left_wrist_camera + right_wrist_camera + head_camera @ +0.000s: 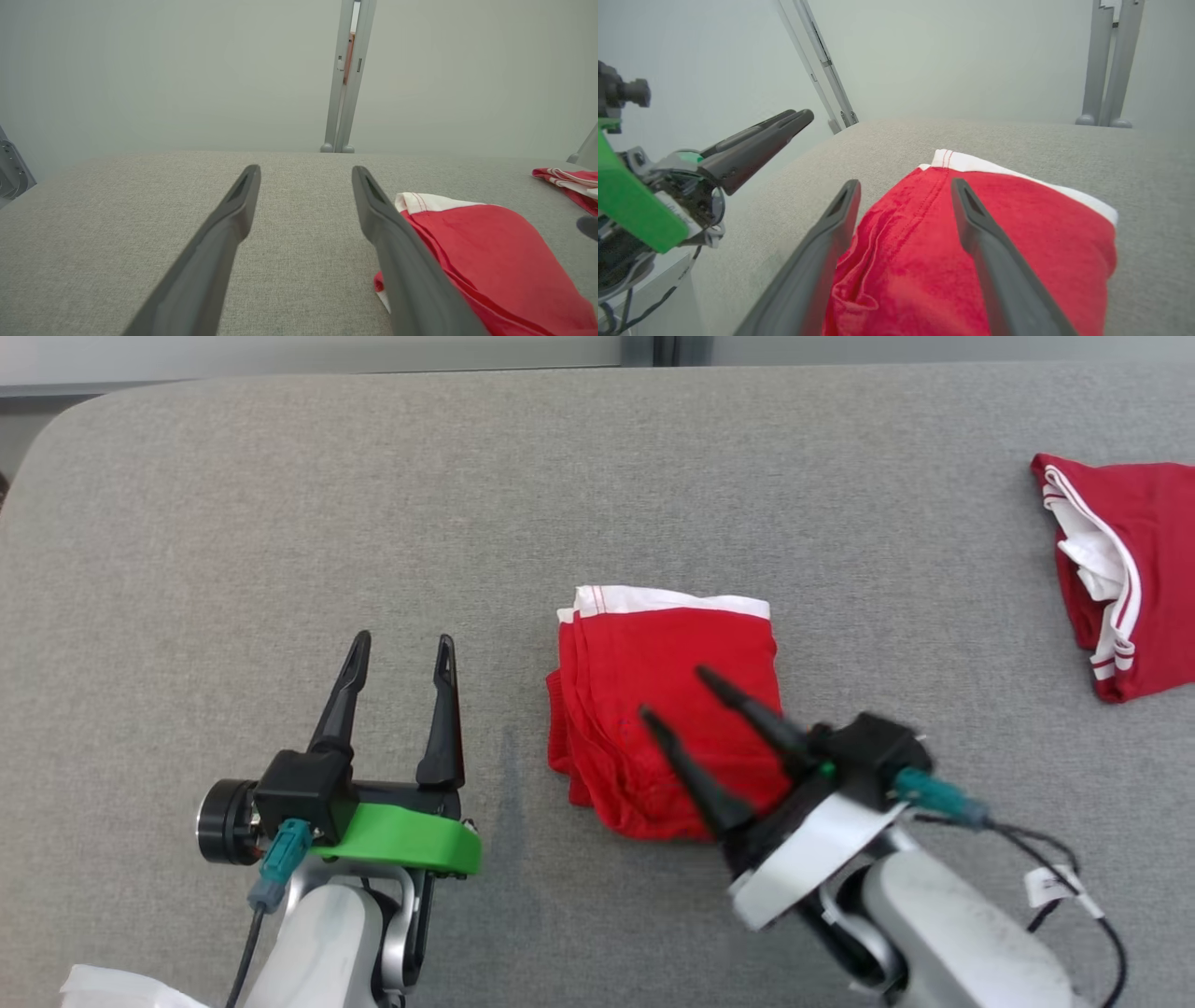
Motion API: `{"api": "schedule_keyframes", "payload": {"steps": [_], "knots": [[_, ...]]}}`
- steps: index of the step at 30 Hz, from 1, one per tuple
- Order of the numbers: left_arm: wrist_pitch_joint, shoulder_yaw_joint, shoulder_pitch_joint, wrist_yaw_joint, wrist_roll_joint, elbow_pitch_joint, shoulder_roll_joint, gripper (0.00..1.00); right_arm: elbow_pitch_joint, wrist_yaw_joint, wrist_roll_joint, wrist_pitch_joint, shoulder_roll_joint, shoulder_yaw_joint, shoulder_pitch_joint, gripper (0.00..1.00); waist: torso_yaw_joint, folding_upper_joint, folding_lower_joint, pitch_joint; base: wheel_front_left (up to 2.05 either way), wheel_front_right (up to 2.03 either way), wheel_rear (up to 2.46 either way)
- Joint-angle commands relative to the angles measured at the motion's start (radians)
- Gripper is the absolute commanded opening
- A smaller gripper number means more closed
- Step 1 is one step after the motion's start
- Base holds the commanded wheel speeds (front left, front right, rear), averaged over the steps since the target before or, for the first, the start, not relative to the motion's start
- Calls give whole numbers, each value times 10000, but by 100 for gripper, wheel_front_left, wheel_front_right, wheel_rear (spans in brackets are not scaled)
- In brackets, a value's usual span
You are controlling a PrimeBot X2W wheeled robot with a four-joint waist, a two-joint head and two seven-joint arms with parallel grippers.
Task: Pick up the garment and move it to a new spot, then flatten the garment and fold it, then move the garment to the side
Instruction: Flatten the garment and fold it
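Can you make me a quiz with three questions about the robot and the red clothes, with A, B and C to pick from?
1. Where does the folded red garment lie?
A. Near the middle of the grey table
B. Hanging off the edge
C. On the floor

2. How many red garments are on the table?
A. One
B. Two
C. Four

3. How is the right gripper?
A. Open, above the garment
B. Shut on the garment
C. Shut on a cup

Answers:
1 A: it lies flat with grey cloth all around it.
2 B: there is the folded one plus a second garment at the far right.
3 A: its jaws stand apart and the garment lies free beneath.
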State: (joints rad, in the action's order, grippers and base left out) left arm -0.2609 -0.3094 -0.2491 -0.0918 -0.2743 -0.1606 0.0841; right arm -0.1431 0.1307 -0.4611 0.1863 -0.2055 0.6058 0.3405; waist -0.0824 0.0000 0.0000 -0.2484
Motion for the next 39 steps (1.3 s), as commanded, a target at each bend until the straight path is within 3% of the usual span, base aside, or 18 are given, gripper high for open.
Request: {"api": "schedule_keyframes", "payload": {"steps": [1,11,17,30,39], "knots": [[-37,51,139,-43,-15,14,93,100,72,0,122,137,-96,-338,6,100,144,0,0,72,0,0,0],[-34,355,462,-228,44,128,506,100,758,0,632,390,-542,-4311,-1295,100,731,0,0,437,0,0,0],[55,432,794,-368,72,270,766,100,1386,2,900,-33,-499,-5844,-2442,100,958,0,0,705,0,0,0],[307,393,1999,-512,-74,531,1141,100,2606,0,1273,-990,105,-6154,-4049,100,1043,0,0,1830,0,0,0],[436,276,2592,-550,-190,709,1220,100,3011,0,1336,-1477,190,-6197,-4743,100,1042,0,0,2381,0,0,0]]}}
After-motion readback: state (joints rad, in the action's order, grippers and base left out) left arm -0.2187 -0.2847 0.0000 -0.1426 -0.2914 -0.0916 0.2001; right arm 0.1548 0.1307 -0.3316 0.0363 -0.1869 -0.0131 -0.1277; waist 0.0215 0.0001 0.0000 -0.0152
